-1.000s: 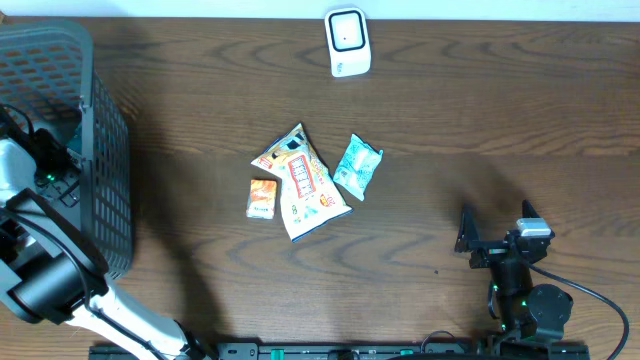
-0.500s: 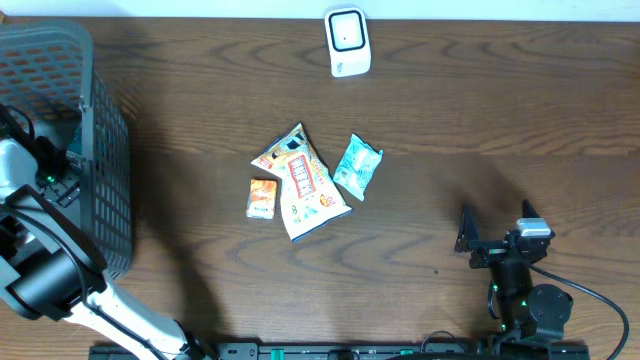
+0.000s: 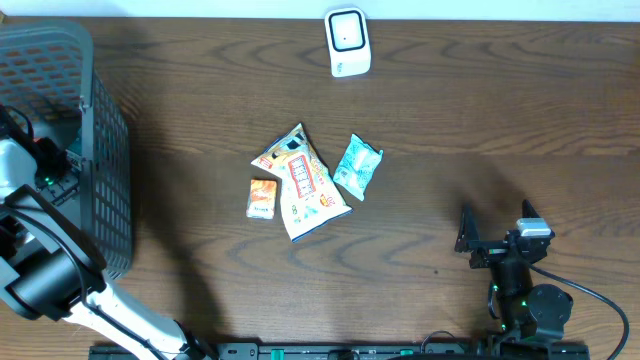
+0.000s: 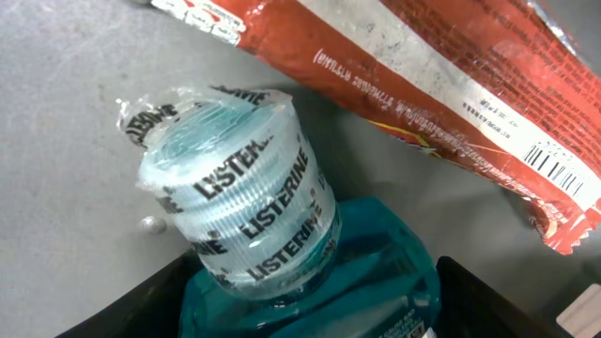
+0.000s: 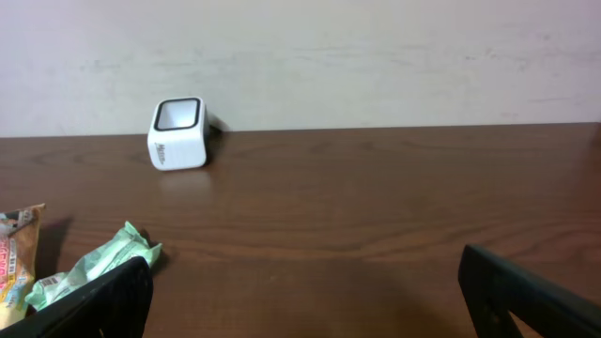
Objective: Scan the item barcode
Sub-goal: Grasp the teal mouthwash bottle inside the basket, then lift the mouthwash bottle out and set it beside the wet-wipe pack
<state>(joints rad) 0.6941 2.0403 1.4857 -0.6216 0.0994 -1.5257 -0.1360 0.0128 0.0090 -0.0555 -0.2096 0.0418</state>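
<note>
In the left wrist view a teal Listerine mouthwash bottle (image 4: 235,202) with a sealed clear cap lies on the grey basket floor. My left gripper (image 4: 315,286) is shut on it, one black finger against each side of its shoulders. From overhead the left arm (image 3: 45,165) reaches down into the basket and the jaws are hidden. A white barcode scanner (image 3: 348,42) stands at the table's far edge, also in the right wrist view (image 5: 178,133). My right gripper (image 3: 497,232) rests open and empty at the near right (image 5: 305,300).
A dark mesh basket (image 3: 100,150) fills the left edge. Inside it, a red-orange packet (image 4: 441,103) lies beside the bottle. Mid-table lie an orange-white snack bag (image 3: 303,183), a green pack (image 3: 357,166) and a small orange pack (image 3: 262,198).
The left arm has shifted slightly inside the basket. The right arm and the items on the table have not moved.
</note>
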